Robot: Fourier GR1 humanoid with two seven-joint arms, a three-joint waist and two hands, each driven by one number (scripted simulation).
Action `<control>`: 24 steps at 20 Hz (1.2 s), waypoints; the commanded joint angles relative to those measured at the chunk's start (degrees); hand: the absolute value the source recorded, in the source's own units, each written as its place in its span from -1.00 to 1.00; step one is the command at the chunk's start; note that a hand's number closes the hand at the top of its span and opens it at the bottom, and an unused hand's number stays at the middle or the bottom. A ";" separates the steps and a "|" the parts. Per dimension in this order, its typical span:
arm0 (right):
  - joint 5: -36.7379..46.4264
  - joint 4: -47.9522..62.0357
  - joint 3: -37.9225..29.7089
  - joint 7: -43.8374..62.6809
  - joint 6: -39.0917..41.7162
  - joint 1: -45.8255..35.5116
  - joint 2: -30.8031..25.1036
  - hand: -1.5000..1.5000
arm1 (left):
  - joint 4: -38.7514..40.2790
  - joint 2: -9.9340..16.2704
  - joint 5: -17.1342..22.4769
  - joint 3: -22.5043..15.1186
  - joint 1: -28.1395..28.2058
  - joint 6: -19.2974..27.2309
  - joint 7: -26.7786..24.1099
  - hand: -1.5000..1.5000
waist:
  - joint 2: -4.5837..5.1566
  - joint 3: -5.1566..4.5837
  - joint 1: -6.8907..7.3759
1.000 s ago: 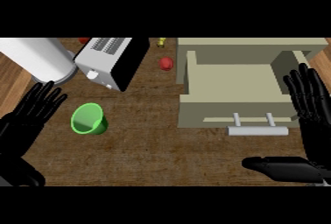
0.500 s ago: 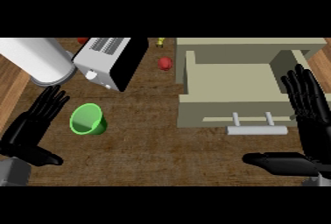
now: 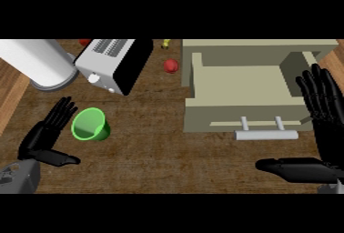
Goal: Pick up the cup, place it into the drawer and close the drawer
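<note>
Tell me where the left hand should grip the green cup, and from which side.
Grip the green cup round its side wall, coming from the cup's left, where the open left hand already sits. The cup stands upright, its mouth facing the camera, so curling round the body probably suits better than pinching the rim.

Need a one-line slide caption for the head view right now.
Open left hand beside the green cup; open right hand by the pulled-out drawer.

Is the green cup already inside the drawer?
No, the green cup stands on the counter beside the left hand, apart from the open drawer.
</note>
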 commanded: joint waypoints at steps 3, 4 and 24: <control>0.27 -3.04 1.25 -1.05 1.27 4.47 0.80 -1.00 | 14.91 -1.07 -3.77 -0.42 -6.20 0.43 -11.67 -1.00 | 0.12 -0.06 -0.74; -0.53 1.44 0.19 1.03 0.57 -3.19 0.32 -1.00 | 18.44 3.25 -3.68 0.71 -6.14 -2.76 -13.98 -1.00 | 0.51 -0.17 -0.76; 1.02 1.09 1.92 -0.95 0.60 -0.66 2.30 -1.00 | 26.44 1.10 -5.59 -0.64 -12.13 -0.68 -21.37 -1.00 | 0.70 -0.26 -1.39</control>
